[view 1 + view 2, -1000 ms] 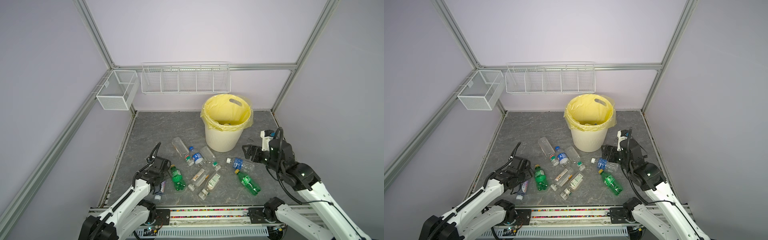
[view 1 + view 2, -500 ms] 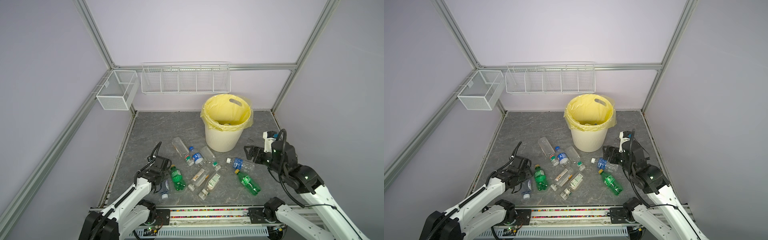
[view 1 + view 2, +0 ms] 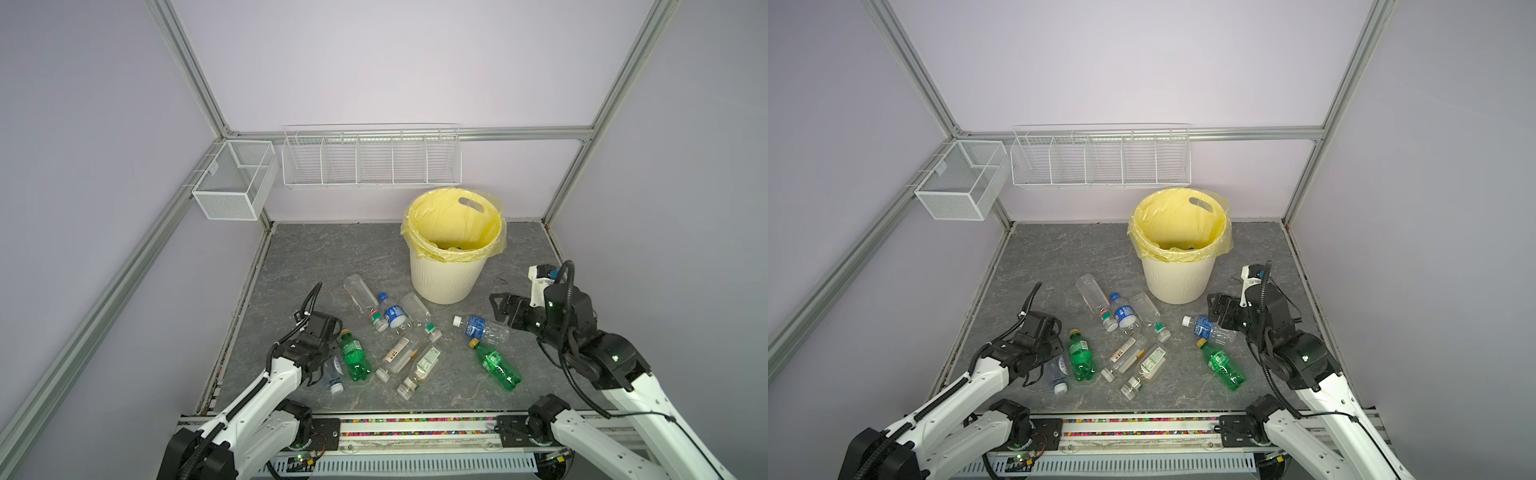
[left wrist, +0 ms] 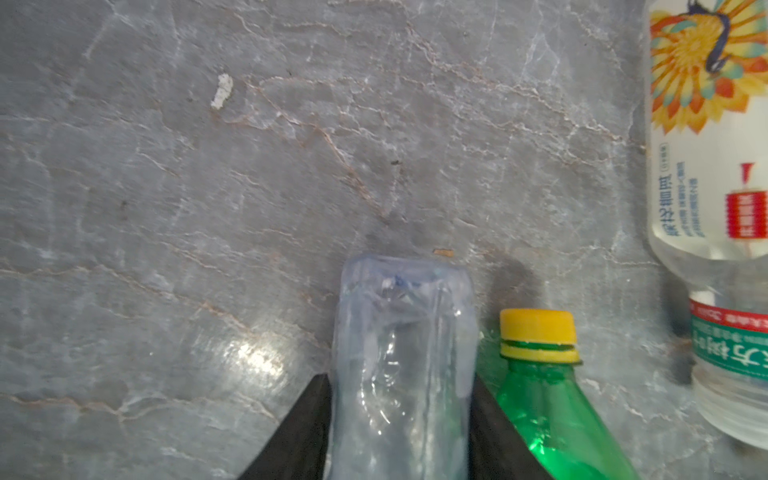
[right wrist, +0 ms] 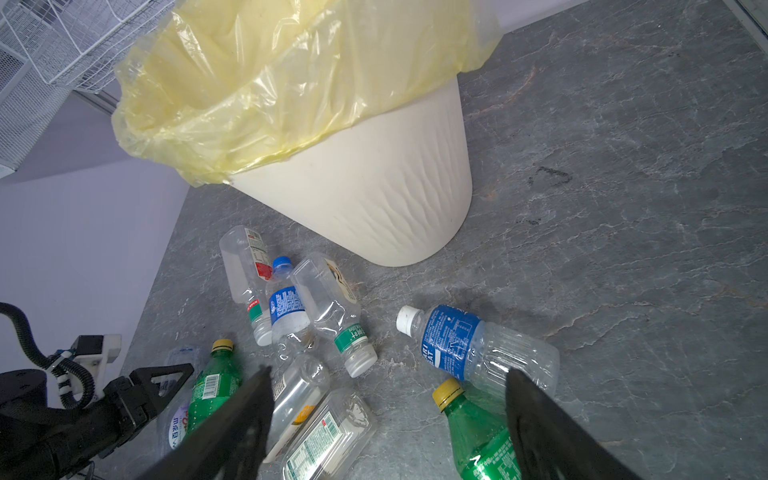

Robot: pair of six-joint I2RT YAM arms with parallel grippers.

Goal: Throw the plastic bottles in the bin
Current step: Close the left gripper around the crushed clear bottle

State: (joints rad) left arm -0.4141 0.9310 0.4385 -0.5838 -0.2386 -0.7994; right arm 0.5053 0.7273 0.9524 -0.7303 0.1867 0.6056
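L gripper hides most of its bottle in both top views, but L wrist cam shows black fingers clamped either side of a crumpled pale clear bottle lying near-left on the grey marbled mat, just beside a green bottle w/ yellow cap; contents of the bin are dark, can't ID. R gripper jaws wide apart by the white-cap blue-label bottle, near-right of bin; finger bases cut off at frame edge, contact unclear. Count: 9 thin plastic bottles on mat (7 clear, 2 green), 1 ribbed cream bin w/ yellow film liner far, right of centre, 2 white wire baskets on far/left walls.
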